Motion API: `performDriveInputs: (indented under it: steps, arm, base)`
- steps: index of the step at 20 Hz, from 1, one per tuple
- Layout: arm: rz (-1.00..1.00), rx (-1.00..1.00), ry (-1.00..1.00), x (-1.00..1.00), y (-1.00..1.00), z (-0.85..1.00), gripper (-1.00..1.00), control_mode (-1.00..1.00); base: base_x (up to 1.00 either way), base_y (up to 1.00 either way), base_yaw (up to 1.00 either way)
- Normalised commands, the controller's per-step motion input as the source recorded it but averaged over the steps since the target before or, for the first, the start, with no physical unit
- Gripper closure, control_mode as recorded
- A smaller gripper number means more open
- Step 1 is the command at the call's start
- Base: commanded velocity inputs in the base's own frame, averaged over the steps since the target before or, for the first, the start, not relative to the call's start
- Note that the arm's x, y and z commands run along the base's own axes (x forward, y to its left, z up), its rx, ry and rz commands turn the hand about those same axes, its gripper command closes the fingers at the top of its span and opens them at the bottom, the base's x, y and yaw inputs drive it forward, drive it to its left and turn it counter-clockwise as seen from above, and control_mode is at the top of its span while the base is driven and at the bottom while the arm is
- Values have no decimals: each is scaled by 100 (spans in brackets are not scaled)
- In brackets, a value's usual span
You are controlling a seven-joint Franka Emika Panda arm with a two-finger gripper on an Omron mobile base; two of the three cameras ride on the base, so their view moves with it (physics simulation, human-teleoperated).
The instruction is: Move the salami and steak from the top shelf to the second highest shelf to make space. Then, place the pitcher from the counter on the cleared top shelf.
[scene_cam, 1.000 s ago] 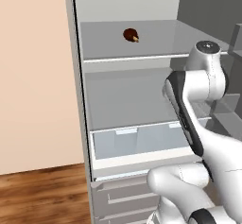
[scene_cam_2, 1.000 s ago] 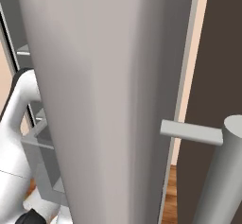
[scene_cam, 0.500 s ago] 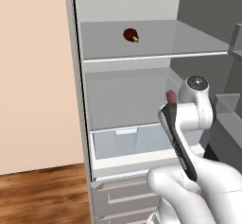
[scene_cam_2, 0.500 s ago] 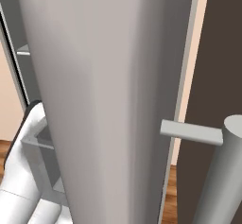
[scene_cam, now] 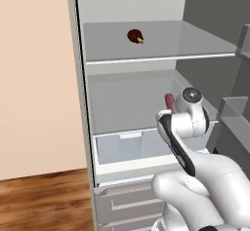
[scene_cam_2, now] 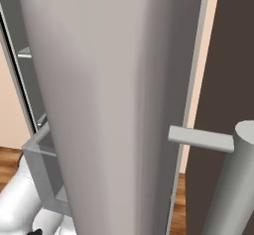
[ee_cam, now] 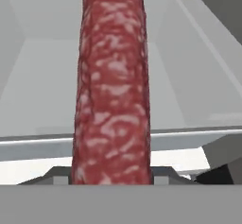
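The salami is mid-transfer: the pincer pinches it at its lower end, and in the hand view the marbled red log rises straight up from between the tips, in front of the second shelf. From the left base view only the pinkish tip of the log pokes up beside the arm's wrist, level with the gap between the two shelves and near the right end of the second shelf's front edge. So the first step, bringing the salami down a level, looks well under way but not finished; it is not yet resting on anything.

Next, as I judge it, the hand must carry the log in over the front rim of the second shelf, lower it until it touches the grey panel, then spread the tips. A round log may roll once freed, so setting it well back from the rim would be safer.

The steak lies on the top shelf, about midway along and toward the back edge, waiting its turn.

The fridge interior is plain grey, with translucent drawer fronts under the second shelf. A beige wall and wood floor lie to the left; the open fridge door looms in the right base view.
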Motion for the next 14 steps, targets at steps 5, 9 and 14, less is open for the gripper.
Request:
performDriveInputs:
  steps: [5, 9, 14]
  arm:
    - [0, 0, 0, 84, 0, -12, 100, -100]
    - [0, 0, 0, 70, -8, -34, 100, -100]
    - [0, 0, 0, 61, -11, -52, 100, -100]
  base:
    - [0, 0, 0]
    - [0, 0, 0]
    - [0, 0, 0]
